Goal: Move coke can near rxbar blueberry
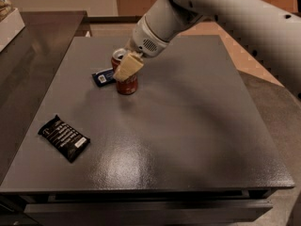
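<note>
The coke can (pixel 127 84), red with a silver top, stands upright on the dark grey table (pixel 188 126) at the back left. The rxbar blueberry (pixel 103 77), a flat dark-blue wrapper with a small white patch, lies flat just left of the can, almost touching it. My gripper (pixel 125 71) comes down from the upper right on the white arm (pixel 225 13) and sits at the can's upper half, covering part of it. The can's base rests on the table.
A black wrapper with white text lines (pixel 64 138) lies at the front left of the table. A darker counter (pixel 28 60) adjoins the table's left side. A white box edge (pixel 9 27) shows at the far left.
</note>
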